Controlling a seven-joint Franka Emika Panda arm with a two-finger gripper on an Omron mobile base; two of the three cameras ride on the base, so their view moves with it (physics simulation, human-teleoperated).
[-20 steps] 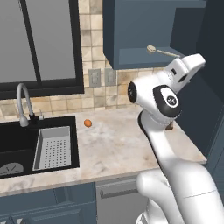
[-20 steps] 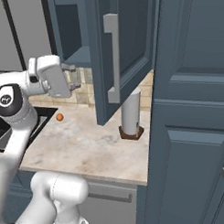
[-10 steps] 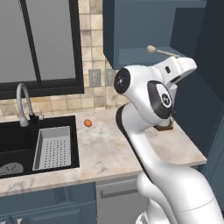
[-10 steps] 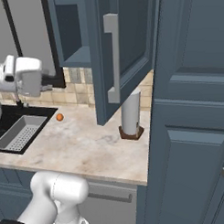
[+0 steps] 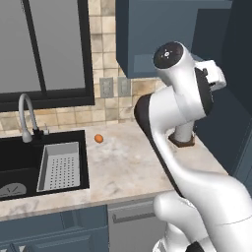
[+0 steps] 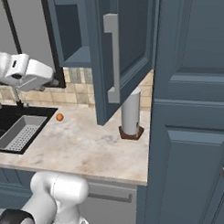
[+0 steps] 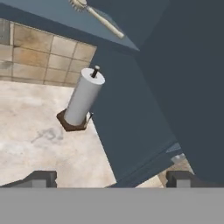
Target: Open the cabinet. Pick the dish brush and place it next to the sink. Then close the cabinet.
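Note:
The cabinet (image 6: pixel 76 30) hangs with its door (image 6: pixel 130 49) swung open, the silver bar handle (image 6: pixel 112 59) facing me. The dish brush (image 7: pixel 97 16) lies on the cabinet's lower shelf, at the top of the hand view, with its cream head to the left. My gripper (image 7: pixel 111 179) is open and empty, fingertips (image 7: pixel 41 178) wide apart, well back from the brush. In the right base view the gripper (image 6: pixel 54 82) hovers left of the cabinet, above the counter. The black sink (image 5: pixel 19 157) with faucet (image 5: pixel 27 115) and strainer tray (image 5: pixel 59 166) lies at the left.
A paper towel roll (image 7: pixel 85 99) stands on a brown holder under the open door. A small orange ball (image 5: pixel 99 139) rests on the counter (image 5: pixel 123 172) by the sink. A tall blue-grey pantry cabinet (image 6: pixel 192 129) bounds the counter's right end.
The arm has folded and swung; the hand drew back from the cabinet opening, leftward in the right base view. The brush stays on the shelf and the door stays open.

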